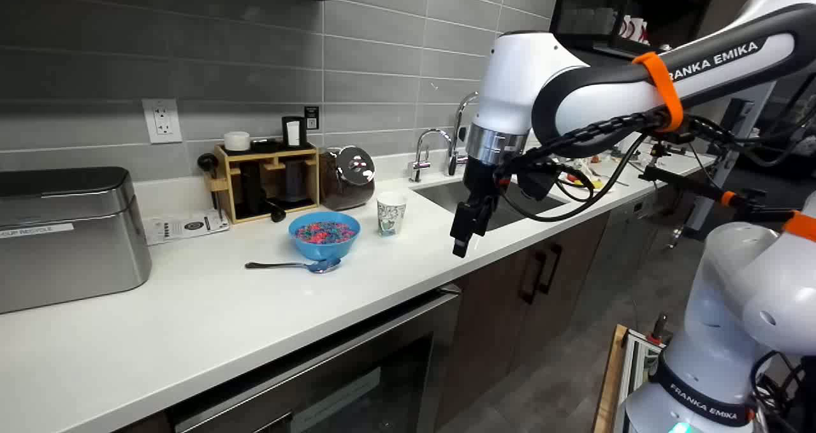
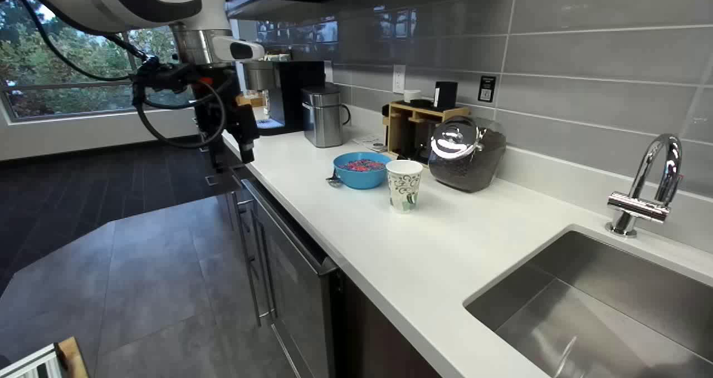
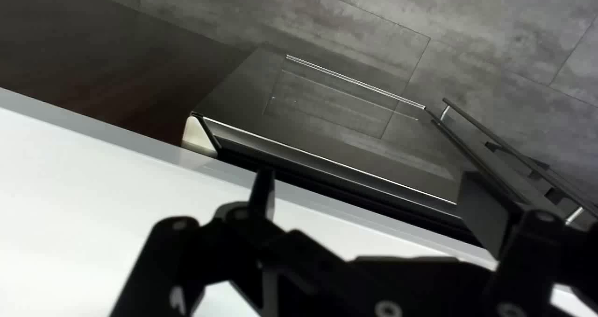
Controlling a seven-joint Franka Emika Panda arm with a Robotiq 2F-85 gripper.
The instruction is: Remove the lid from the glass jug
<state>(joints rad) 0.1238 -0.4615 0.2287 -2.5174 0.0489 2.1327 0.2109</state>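
The glass jug (image 1: pixel 341 196) is a rounded, dark-looking glass jar, tilted on the white counter by the wall, beside the wooden rack. It also shows in an exterior view (image 2: pixel 483 161). The lid (image 1: pixel 355 165) is a shiny round greyish cap on the jug's slanted mouth, also seen in an exterior view (image 2: pixel 454 138). I cannot make out a side handle. My gripper (image 1: pixel 468 232) hangs above the counter's front edge, well apart from the jug. In the wrist view my gripper (image 3: pixel 373 195) is open with nothing between its fingers. Jug and lid are out of the wrist view.
A blue bowl (image 1: pixel 325 249) of colourful bits, a spoon (image 1: pixel 293 265) and a paper cup (image 1: pixel 390 216) stand in front of the jug. The wooden rack (image 1: pixel 274 210) is beside it. A sink (image 2: pixel 557 311) with faucets and a steel bin (image 1: pixel 70 248) are on the counter.
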